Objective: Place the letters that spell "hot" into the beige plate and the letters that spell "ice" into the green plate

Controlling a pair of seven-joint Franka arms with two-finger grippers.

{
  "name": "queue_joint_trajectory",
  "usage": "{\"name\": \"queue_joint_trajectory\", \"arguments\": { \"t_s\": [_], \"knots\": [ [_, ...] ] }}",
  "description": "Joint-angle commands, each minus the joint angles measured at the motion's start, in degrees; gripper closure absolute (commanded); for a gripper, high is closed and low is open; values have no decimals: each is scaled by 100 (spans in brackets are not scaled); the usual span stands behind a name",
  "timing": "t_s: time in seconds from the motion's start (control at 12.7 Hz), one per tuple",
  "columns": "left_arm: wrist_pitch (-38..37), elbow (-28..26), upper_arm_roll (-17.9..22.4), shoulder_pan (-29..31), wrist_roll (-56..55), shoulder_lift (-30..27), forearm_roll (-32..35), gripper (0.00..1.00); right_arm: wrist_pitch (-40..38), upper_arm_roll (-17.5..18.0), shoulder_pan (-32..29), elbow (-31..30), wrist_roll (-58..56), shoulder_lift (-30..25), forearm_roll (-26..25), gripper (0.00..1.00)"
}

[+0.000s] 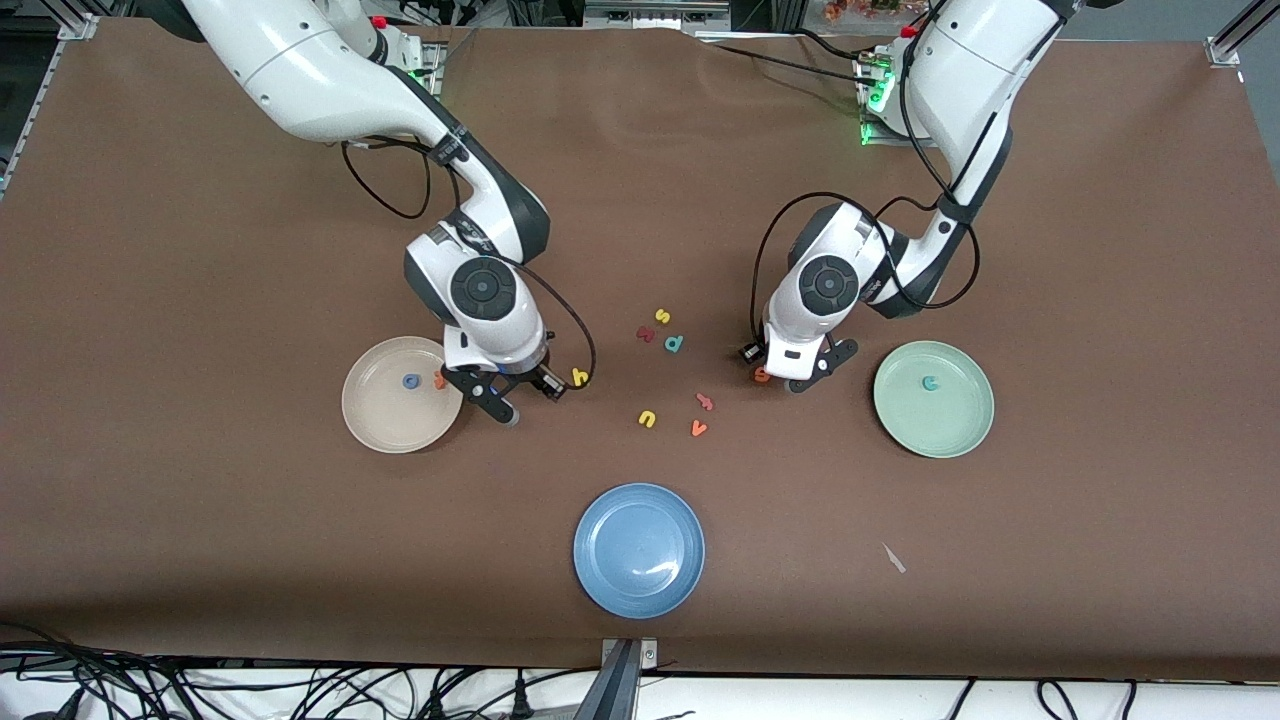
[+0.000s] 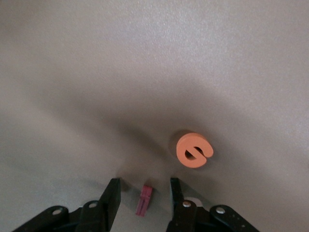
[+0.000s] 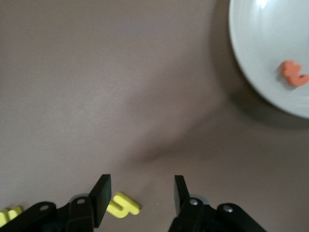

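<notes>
Two white robot arms work low over a brown table (image 1: 200,300) scattered with tiny foam letters.

The left gripper (image 2: 143,193) hangs just above the table with its two black fingers (image 2: 112,195) parted narrowly on either side of the dark red "i" (image 2: 144,200); whether they touch it cannot be told. Just beside the gripper lies the orange "e" (image 2: 194,150), flat on the table. Near it, toward the left arm's end of the table, sits the green plate (image 1: 968,432) with the teal "c" (image 1: 930,383) in it.

The right gripper (image 3: 140,194) is low over the table with its fingers (image 3: 101,195) moderately apart and holding nothing. The yellow "h" (image 3: 122,205) lies between them, close to one finger. Just beside this gripper, toward the right arm's end, is the beige plate (image 1: 375,428), holding the blue "o" (image 1: 410,381) and the orange "t" (image 3: 294,74).

Between the two grippers lie stray letters: a yellow "s" (image 1: 662,316), a dark red letter (image 1: 645,333), a teal "p" (image 1: 674,344), a yellow "u" (image 1: 647,419), a reddish-orange letter (image 1: 704,402) and an orange "v" (image 1: 698,428). Nearer the front camera than all of these sits a blue plate (image 1: 610,585).
</notes>
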Motion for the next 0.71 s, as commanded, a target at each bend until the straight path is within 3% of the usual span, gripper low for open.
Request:
{"name": "queue_joint_trajectory", "arguments": {
  "t_s": [0.0, 0.47, 0.63],
  "knots": [
    [-13, 57, 34, -114, -152, 37, 150, 73, -152, -17, 232, 626, 549, 396, -125, 39],
    [-83, 49, 34, -79, -56, 2, 159, 100, -82, -34, 557, 830, 1226, 784, -220, 39],
    [-293, 49, 34, 0, 5, -208, 159, 100, -73, -34, 576, 812, 1333, 819, -256, 38]
  ]
}}
